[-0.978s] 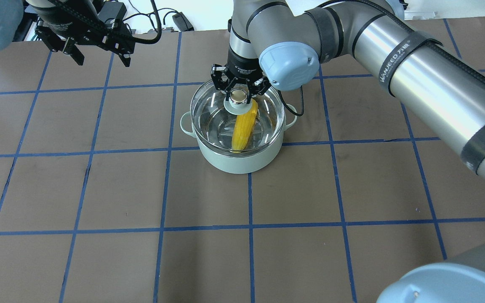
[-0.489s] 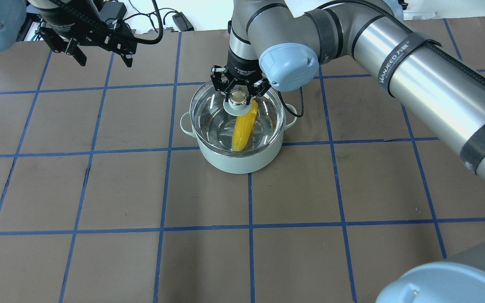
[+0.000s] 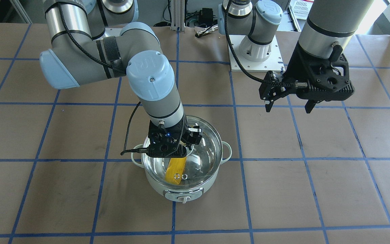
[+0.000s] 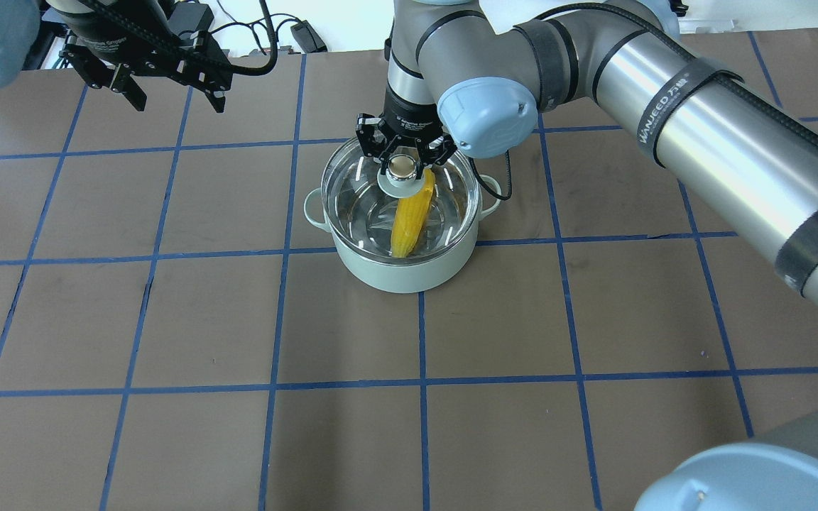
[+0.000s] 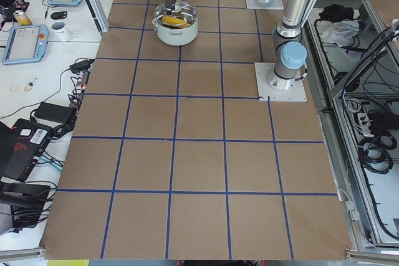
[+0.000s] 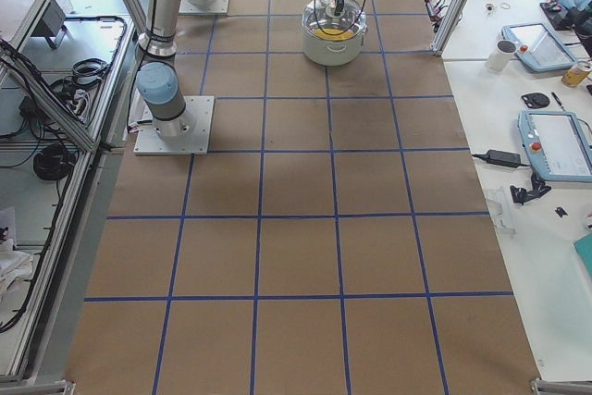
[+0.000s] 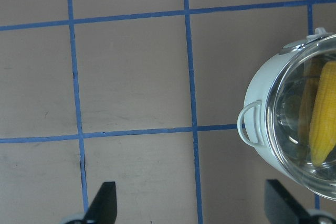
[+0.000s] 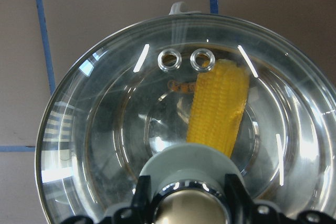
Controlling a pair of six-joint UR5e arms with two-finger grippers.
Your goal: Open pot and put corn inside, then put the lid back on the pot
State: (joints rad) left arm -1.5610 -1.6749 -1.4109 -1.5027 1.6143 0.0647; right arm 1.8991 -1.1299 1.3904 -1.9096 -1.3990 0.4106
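While the lid (image 4: pixel 359 186) covers the pot (image 4: pixel 402 275), the corn (image 4: pixel 409 220) lies inside under the glass, running 12 to 6 o'clock in the overhead view. Table (image 4: pixel 167 319): open grid squares from 3 through 9 o'clock of the pot. Right gripper (image 4: pixel 402 157): pointing straight down, fingers flanking the knob (image 4: pixel 400 166), clamped on it. Left gripper (image 4: pixel 177 103): at 10 o'clock, well apart, fingers spread.

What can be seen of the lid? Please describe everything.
The lid is a round dome of clear glass with a steel rim, a pale green centre base, a shiny knob and two small vent rings. It sits level on the pot, the corn showing through it. The right gripper straddles the knob and grips it.
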